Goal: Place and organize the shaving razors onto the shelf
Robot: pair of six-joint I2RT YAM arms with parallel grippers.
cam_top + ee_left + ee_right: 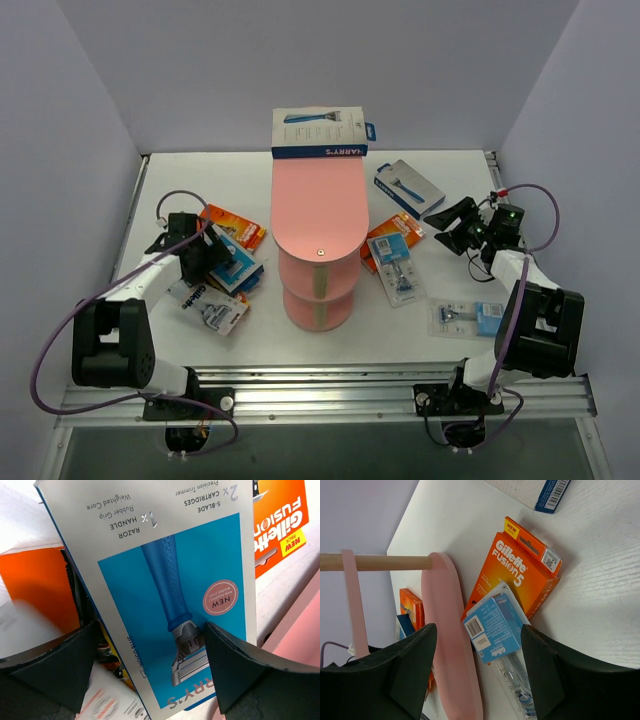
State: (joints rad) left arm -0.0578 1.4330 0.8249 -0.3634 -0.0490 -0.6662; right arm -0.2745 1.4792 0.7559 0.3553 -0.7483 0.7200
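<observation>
The white worktop (pixel 180 190) carried everything. At its centre stood the pink shelf (pixel 320 215), with a long oval top tier above two round tiers. One Harry's pack, the shelf box (pixel 320 132), lay flat across the far end of the top tier. It was the only razor pack on the shelf.

The left arm reached into a heap of packs left of the shelf. The left tool (pixel 151 630) stood wide, with one finger to each side in front of the printed face of the left box (pixel 165 580). I could not tell whether it touched that box. The left box lay tilted on the heap. The left orange pack (pixel 232 225) lay just beyond it, and the left blister (pixel 210 305) lay nearer the arm bases.

The right arm was right of the shelf. The right tool (pixel 479 630) was also wide and held nothing. It pointed at the shelf and the packs beside it.

The right box (pixel 408 187) lay flat on the worktop, right of the shelf and toward the far side. The right orange pack (pixel 520 575) lay close beside the shelf. The middle blister (pixel 495 625), clear with a blue card, lay partly over it. The near blister (pixel 465 317) lay alone on the worktop, well apart from the shelf and beside the right arm.
</observation>
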